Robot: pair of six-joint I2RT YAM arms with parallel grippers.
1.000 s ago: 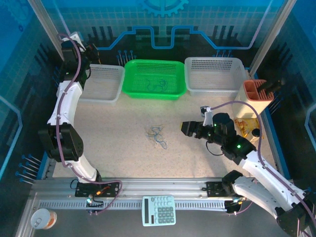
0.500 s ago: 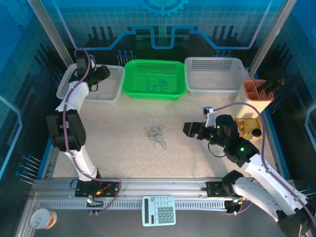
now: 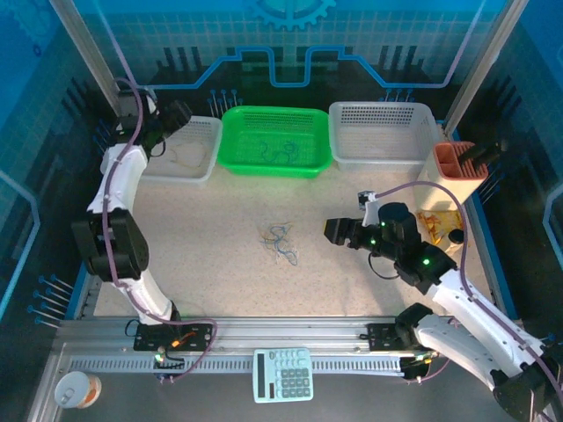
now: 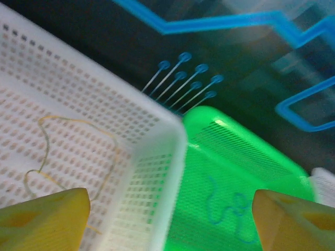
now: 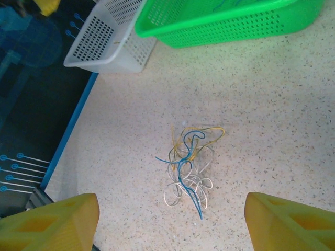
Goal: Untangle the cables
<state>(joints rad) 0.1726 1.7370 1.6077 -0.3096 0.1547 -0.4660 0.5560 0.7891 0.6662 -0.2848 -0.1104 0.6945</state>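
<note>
The cables [image 3: 280,242] lie in a loose tangle on the speckled desk [image 3: 211,255], on the near side of the green basket [image 3: 230,155] and well apart from it, roughly level with its middle. The right wrist view shows the tangle [image 5: 187,162] as thin blue, yellowish and white strands looped over one another, with the green basket [image 5: 230,23] beyond it.

The left end effector [image 3: 169,117] hangs to the left of the green basket, over the white basket [image 3: 208,169] that stands just beside the green one. Its yellow fingers [image 4: 44,219] stand wide apart, released, with nothing between them [image 4: 168,198]. Below it, a single yellow cord [image 4: 47,136] lies curled on the floor of the white basket [image 4: 172,128]. A blue cord [image 4: 230,209] lies in loops inside the green basket [image 4: 251,157].

The right end effector [image 3: 332,230] is well above the desk in front of the green basket's right end, well apart from it, and faces the tangle. Its fingers [image 5: 52,222] are also spread and released, gripping nothing [image 5: 171,201], and the tangle lies ahead of them, apart from both.

A second white basket [image 3: 422,158] stands just to the right of the green basket.
</note>
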